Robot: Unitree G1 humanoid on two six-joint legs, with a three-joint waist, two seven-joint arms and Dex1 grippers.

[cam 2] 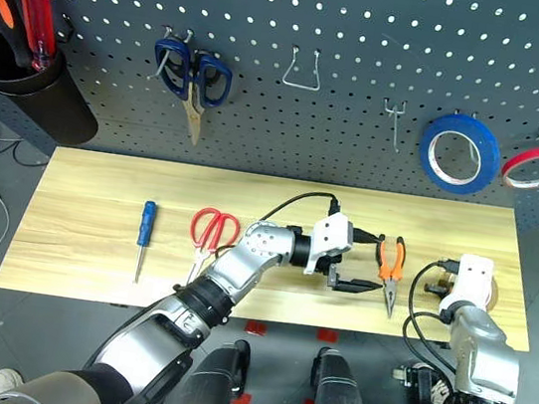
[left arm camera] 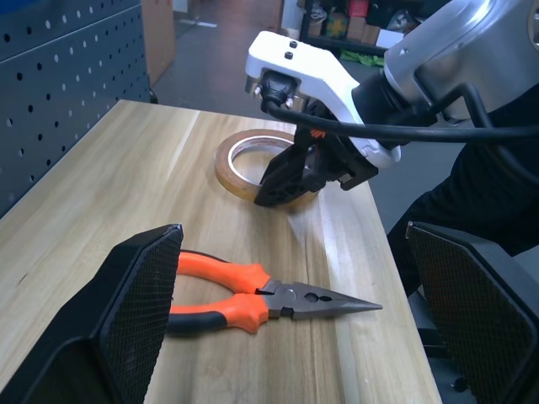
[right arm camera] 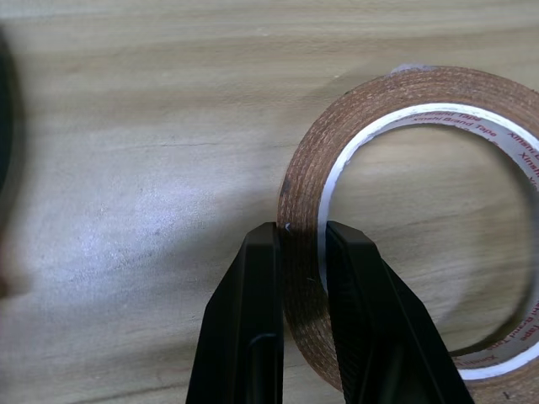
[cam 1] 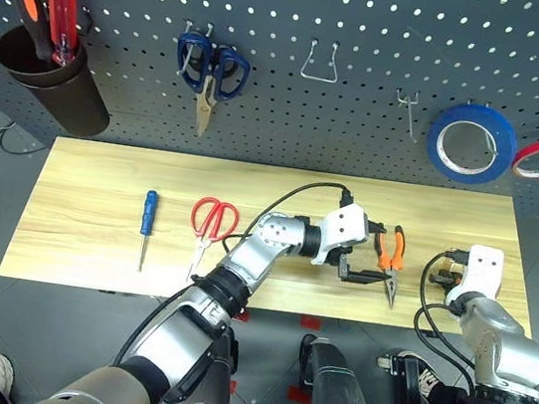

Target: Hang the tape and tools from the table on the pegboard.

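The right gripper point(right arm camera: 301, 252) is clamped on the rim of the tape point(right arm camera: 404, 109), which lies flat near the table's point(cam 1: 101, 188) right edge. The left gripper point(left arm camera: 295, 328) hangs wide open near the pliers point(left arm camera: 253, 303), just left of the tape.

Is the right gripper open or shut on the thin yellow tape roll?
Shut on it. The right gripper's two black fingers pinch the wall of the thin yellow tape roll, lying flat on the light wooden table.
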